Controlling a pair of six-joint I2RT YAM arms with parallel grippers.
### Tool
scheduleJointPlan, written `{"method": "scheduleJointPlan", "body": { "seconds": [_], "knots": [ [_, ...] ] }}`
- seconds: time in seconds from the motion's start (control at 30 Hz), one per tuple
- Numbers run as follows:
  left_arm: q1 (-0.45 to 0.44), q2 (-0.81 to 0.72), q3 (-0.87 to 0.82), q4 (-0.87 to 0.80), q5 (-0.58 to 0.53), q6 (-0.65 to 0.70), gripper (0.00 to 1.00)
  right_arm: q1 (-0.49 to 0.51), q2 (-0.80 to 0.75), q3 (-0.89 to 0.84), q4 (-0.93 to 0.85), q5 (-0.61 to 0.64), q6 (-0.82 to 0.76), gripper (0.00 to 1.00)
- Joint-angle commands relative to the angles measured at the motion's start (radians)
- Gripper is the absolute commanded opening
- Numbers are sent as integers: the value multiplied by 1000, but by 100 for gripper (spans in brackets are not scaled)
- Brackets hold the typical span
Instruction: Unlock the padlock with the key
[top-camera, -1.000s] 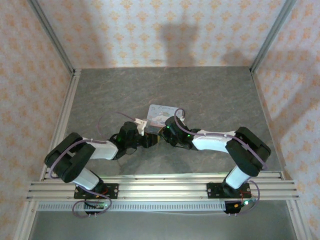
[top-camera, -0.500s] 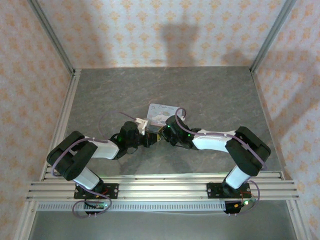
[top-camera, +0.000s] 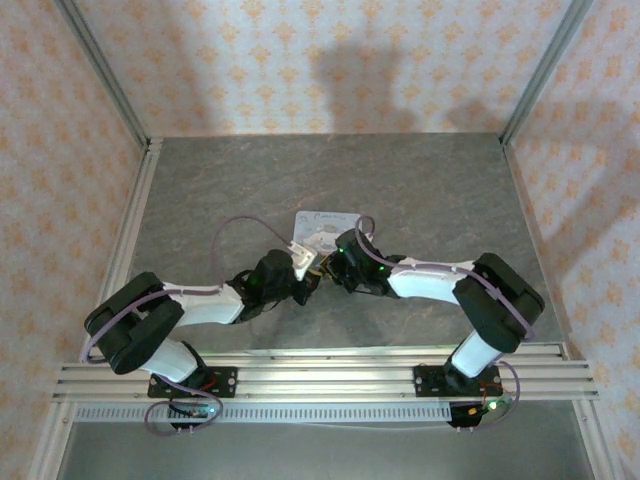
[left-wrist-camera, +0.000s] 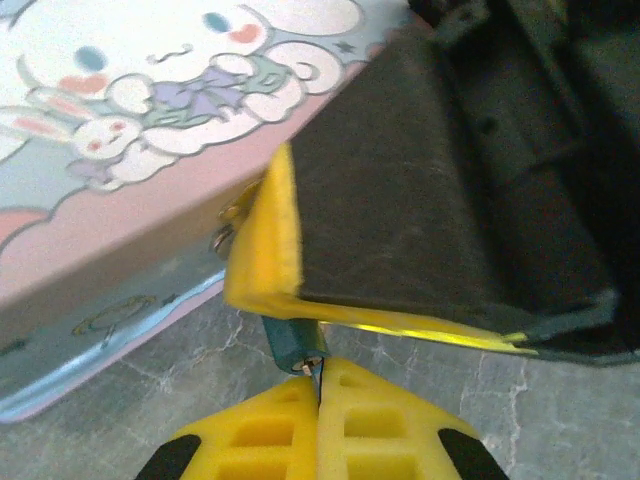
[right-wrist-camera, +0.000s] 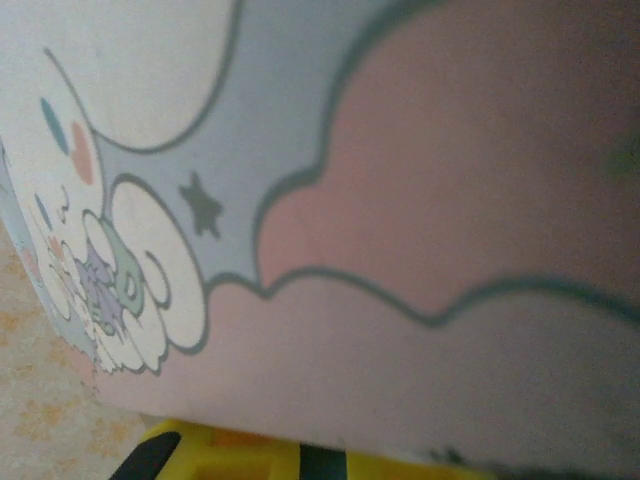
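1. No word, number, brand or label can be read in any of the views.
2. The tin (left-wrist-camera: 130, 150) carries printed drawings only: a white long-eared cartoon figure with a purple bow, smaller rabbits and cloud shapes on pale blue and pink.
3. A small dark star (right-wrist-camera: 205, 207) is printed on the tin's blue band; no lettering stands beside it.

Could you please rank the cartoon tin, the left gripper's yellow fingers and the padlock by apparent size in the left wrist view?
1. cartoon tin
2. left gripper's yellow fingers, though they are nearest the camera
3. padlock, partly hidden
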Motion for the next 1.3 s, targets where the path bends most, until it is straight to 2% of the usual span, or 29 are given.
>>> {"method": "scheduleJointPlan", "body": {
  "seconds": [0.0, 0.27, 0.53, 0.63, 0.8, 0.87, 1.0, 1.07, 1.2, 1.27],
  "knots": [
    [-108, -4, 33, -175, -199, 237, 0, -39, -53, 15, -10, -69, -12, 0],
    [-286, 89, 110, -263, -531, 470, 0, -96, -104, 78, -242, -152, -170, 0],
    [-390, 203, 190, -300, -639, 534, 0, -106, -129, 146, -407, -134, -294, 0],
    [-386, 208, 200, -310, -604, 477, 0, -106, -125, 159, -422, -135, -318, 0],
    [-291, 117, 86, -152, -435, 230, 0, -105, -140, 162, -421, -122, -327, 0],
    [-266, 95, 47, -92, -395, 167, 0, -104, -155, 161, -436, -102, -325, 10],
    [-224, 57, 0, -24, -335, 96, 0, -105, -197, 155, -464, -57, -330, 23],
    [-204, 39, -20, 1, -314, 73, 0, -105, -222, 142, -467, -35, -327, 26],
    [-188, 18, -27, 1, -289, 67, 0, -105, -285, 64, -407, -11, -258, 39],
    [-187, 8, -27, -3, -275, 64, 0, -103, -321, 10, -360, 0, -221, 41]
  ]
}}
